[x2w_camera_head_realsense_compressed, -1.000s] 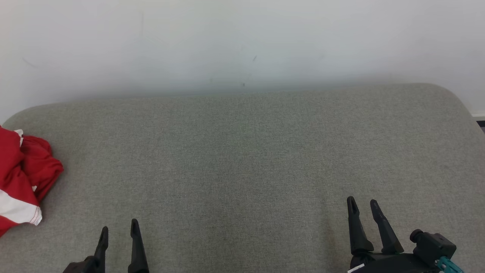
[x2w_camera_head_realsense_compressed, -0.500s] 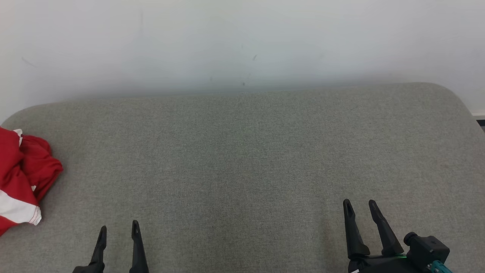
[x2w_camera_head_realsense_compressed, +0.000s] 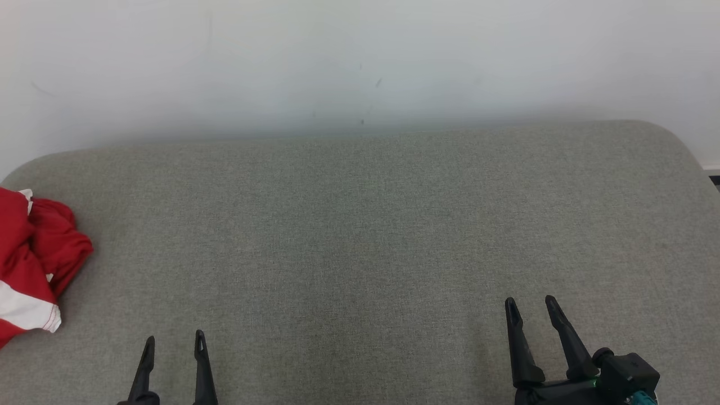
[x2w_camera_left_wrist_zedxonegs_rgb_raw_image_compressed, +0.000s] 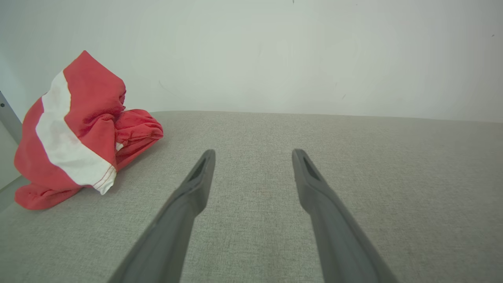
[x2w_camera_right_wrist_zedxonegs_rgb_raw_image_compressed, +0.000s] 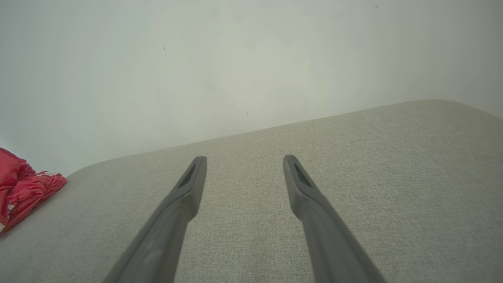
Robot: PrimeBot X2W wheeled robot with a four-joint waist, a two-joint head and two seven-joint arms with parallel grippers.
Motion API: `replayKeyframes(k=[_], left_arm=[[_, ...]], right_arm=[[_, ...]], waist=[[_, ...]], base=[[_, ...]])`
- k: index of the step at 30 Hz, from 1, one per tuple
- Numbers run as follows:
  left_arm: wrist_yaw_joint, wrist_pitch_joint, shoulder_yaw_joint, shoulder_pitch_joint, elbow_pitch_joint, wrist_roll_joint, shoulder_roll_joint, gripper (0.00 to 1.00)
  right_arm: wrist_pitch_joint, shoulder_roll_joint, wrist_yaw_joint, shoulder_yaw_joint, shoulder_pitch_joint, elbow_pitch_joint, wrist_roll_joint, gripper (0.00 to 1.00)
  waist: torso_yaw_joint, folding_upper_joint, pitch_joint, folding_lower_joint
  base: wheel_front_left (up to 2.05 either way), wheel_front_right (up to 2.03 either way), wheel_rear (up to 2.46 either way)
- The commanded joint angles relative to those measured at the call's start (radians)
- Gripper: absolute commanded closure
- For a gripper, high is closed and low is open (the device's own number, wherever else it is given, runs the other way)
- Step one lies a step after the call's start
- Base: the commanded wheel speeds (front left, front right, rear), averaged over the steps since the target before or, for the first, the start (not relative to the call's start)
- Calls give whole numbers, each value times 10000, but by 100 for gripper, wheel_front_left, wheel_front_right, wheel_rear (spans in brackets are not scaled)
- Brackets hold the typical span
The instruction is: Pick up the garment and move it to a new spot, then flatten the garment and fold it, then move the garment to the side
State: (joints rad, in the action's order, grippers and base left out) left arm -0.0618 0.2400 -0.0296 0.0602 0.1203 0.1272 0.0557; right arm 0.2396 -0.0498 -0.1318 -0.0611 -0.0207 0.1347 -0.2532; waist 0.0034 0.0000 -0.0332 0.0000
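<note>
The garment (x2w_camera_head_realsense_compressed: 34, 264) is red with a white band, bunched in a heap at the far left edge of the grey cushioned surface (x2w_camera_head_realsense_compressed: 360, 236). It rises as a crumpled mound in the left wrist view, garment (x2w_camera_left_wrist_zedxonegs_rgb_raw_image_compressed: 78, 129), and peeks in at the left of the right wrist view, garment (x2w_camera_right_wrist_zedxonegs_rgb_raw_image_compressed: 23, 188). My left gripper (x2w_camera_head_realsense_compressed: 173, 340) hovers low at the front left, open and empty, well right of the heap. My right gripper (x2w_camera_head_realsense_compressed: 530, 304) stands open and empty at the front right. Both wrist views show spread fingers, left gripper (x2w_camera_left_wrist_zedxonegs_rgb_raw_image_compressed: 253, 153) and right gripper (x2w_camera_right_wrist_zedxonegs_rgb_raw_image_compressed: 244, 159).
A pale wall (x2w_camera_head_realsense_compressed: 360, 62) rises right behind the surface's far edge. The surface's corners are rounded, and a dark strip of floor (x2w_camera_head_realsense_compressed: 714, 180) shows past the right end.
Both grippers have stayed near the bottom edge of the head view, still open. The garment lies as before.
</note>
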Motion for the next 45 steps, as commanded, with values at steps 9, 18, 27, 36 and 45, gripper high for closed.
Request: replayKeyframes(k=[9,18,27,36,45], left_arm=[[44,238,97,195,-76,-767,-48,0],[64,262,166,161,-27,-875,-56,0],[35,262,188,145,16,-699,-59,0],[16,262,190,163,41,-617,-59,0],[26,262,183,153,55,-567,-60,0]], right_arm=[[236,-9,20,-37,-129,-83,635,0],[273,-7,21,6,-110,-29,624,0],[271,-7,21,58,-96,-3,521,0],[273,-7,21,81,-110,25,475,0],[271,-7,21,83,-109,29,462,0]], waist=[[-22,0,-29,0],[-30,0,-63,0],[-32,0,-93,0],[-18,0,-69,0],[4,0,-71,0]], base=[[0,0,0],[0,0,0],[0,0,0],[0,0,0],[0,0,0]])
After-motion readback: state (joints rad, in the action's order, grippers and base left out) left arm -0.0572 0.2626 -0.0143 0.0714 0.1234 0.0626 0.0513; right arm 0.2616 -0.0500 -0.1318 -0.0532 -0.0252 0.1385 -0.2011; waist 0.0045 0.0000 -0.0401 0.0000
